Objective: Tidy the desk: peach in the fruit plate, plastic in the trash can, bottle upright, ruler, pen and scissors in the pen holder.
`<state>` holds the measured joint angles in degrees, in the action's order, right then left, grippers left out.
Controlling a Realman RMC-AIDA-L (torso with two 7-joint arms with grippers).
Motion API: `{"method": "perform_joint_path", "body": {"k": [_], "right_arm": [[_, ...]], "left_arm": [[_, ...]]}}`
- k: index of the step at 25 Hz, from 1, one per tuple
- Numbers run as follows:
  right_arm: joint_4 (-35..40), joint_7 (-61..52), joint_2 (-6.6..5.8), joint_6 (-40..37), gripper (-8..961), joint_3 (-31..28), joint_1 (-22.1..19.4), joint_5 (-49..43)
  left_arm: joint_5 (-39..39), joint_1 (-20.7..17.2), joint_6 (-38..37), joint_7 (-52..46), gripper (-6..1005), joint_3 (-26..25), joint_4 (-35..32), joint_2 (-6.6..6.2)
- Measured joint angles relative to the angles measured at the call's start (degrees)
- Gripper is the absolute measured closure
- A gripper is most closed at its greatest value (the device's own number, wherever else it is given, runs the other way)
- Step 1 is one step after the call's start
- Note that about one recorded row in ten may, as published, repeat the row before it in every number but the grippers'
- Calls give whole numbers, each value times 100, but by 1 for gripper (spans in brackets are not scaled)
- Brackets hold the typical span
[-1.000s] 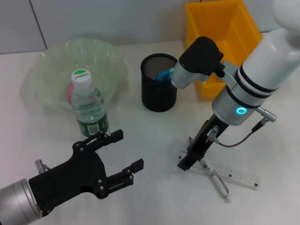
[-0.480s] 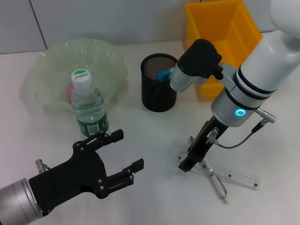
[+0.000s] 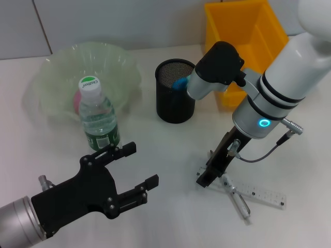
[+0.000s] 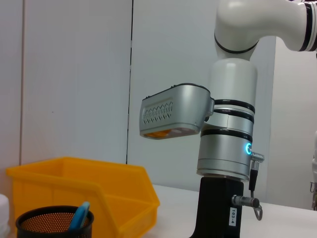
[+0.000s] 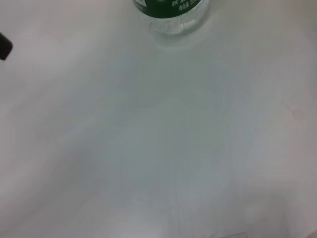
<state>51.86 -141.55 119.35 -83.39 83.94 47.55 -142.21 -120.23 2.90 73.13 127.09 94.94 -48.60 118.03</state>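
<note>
Fingers spread wide, the left gripper (image 3: 132, 173) hangs nearest the camera over the desk (image 3: 170, 150), holding nothing, and looks parked.

Across on the robot's right, the action: the right gripper (image 3: 207, 177) is down at the tabletop, its tip right at the far end of the ruler (image 3: 256, 192) and the pen (image 3: 237, 198). Whether its fingers are apart or closed cannot be told from here (the black finger block hides them). The pen lies across the ruler. The ruler's long axis runs from the gripper out toward the right edge, slanting slightly nearer; the pen slants more steeply toward the camera.

Judged from this, the step in hand is picking up the pen or ruler; the next move calls for a firm pinch on a thin, flat thing, then a lift and carry to the pen holder (image 3: 176, 93).

Farther back, the bottle (image 3: 98, 118) stands upright, the scissors (image 3: 181, 82) poke out of the holder, the peach (image 3: 76, 101) sits in the fruit plate (image 3: 51, 77), and the trash can (image 3: 248, 36) waits behind.
</note>
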Motion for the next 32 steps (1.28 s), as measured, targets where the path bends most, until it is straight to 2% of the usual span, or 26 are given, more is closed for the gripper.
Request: {"method": "perform_joint_path", "body": {"k": [7,15,16,18,25,32], "right_arm": [[-3,0,0,0,402,27,0,0],[19,-13,0,100,419,368,0,2],[42,-16,1,109,470,382,-3,8],[159,-22,4,114,573,385,-37,19],[614,-77,8,88,574,315,-240,50],[1481,-160,-8,-56,575,39,-626,70]], "left_arm": [[6,0,4,0,214,-2,0,0],[9,-7,25,114,214,-13,10,6],[9,-7,33,117,214,-12,11,7],[10,-8,45,120,214,-12,13,7],[10,-10,80,122,214,-12,24,9],[9,-18,184,131,214,-50,27,9]]}}
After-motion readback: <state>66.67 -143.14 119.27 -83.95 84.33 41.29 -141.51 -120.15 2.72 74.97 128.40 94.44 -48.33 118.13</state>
